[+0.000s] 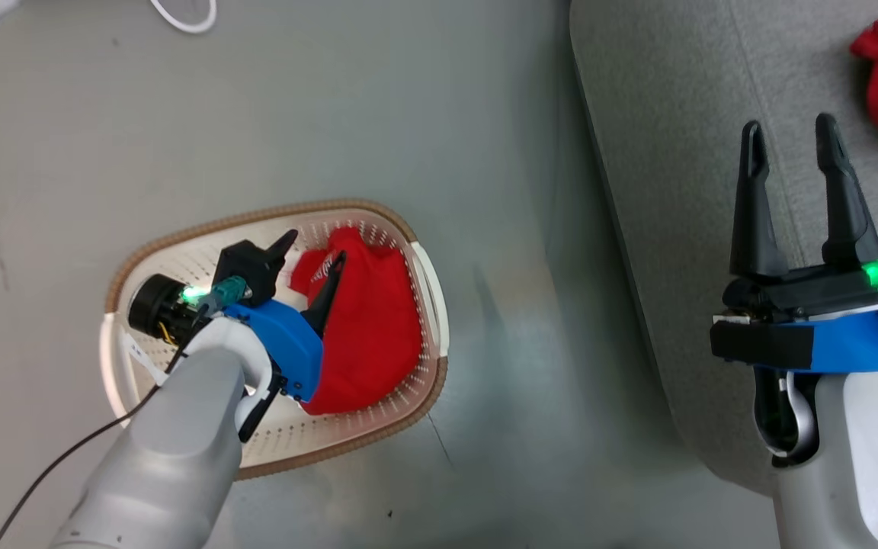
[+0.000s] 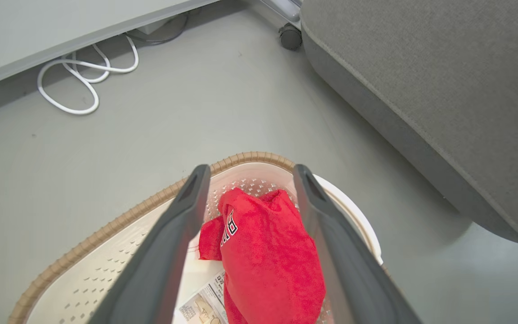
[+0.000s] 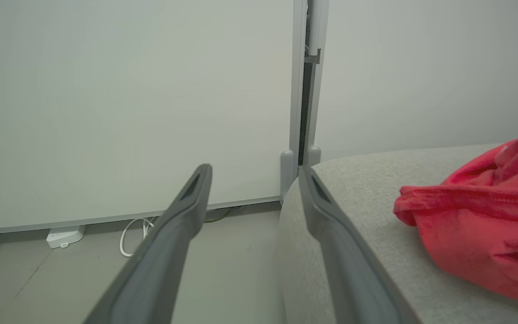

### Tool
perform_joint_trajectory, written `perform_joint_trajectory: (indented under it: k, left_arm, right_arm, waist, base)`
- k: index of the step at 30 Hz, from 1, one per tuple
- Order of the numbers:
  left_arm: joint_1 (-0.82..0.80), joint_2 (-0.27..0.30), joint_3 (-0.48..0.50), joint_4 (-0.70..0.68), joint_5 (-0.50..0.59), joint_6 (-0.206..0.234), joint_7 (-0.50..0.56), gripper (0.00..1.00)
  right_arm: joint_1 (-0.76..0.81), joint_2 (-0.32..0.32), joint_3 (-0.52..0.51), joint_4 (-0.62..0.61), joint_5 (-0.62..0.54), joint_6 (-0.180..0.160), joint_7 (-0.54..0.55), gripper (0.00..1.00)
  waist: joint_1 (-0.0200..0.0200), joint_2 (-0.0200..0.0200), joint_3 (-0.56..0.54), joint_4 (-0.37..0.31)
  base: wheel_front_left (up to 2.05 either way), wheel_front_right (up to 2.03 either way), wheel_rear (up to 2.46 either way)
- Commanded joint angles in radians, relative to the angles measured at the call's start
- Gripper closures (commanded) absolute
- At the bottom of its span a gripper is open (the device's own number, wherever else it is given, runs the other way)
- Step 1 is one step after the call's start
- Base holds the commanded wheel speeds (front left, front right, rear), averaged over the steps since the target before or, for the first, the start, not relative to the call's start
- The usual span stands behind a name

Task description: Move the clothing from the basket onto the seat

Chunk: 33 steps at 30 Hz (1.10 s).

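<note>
While the left jaws gape, clothing (image 2: 268,256) lies beneath them.

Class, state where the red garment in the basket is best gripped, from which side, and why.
Probably pinch the raised bunched hump of the red garment, coming straight down from above; the open left end effector hangs over it. The basket walls block sideways approaches.

Smooth grey floor (image 1: 485,114), faintly scuffed along the left. Directly on it: oval cream basket (image 1: 435,305) with brown woven rim, well apart from the big grey seat (image 1: 675,152) at right. Looped white cable (image 2: 83,112) near the wall base, small white plug box (image 3: 64,236) close by. On the seat, a red garment (image 3: 488,216); in the basket, a second red garment (image 1: 370,328).
</note>
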Motion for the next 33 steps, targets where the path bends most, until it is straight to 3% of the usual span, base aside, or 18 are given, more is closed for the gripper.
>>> perform_joint_trajectory:
  k: [1,15,33]
  left_arm:
    - [-0.024,0.013,-0.012,0.017,-0.012,-0.001,0.005,0.00]
    - [-0.156,0.059,-0.194,0.147,-0.137,-0.001,0.090,0.00]
    - [-0.217,0.067,-0.280,0.194,-0.277,-0.001,0.163,0.00]
  right_arm:
    - [-0.021,0.007,-0.001,-0.007,0.005,-0.001,-0.001,0.00]
    - [-0.100,0.016,0.015,-0.051,0.002,-0.001,-0.001,0.00]
    - [-0.123,0.020,0.029,-0.082,-0.004,-0.001,-0.001,0.00]
  waist:
    - [-0.0002,0.0000,0.073,-0.028]
    - [-0.0002,0.0000,0.267,-0.055]
    - [-0.0002,0.0000,0.405,-0.058]
  base:
    - [0.00,0.00,0.00]
    - [0.00,0.00,0.00]
    - [0.00,0.00,0.00]
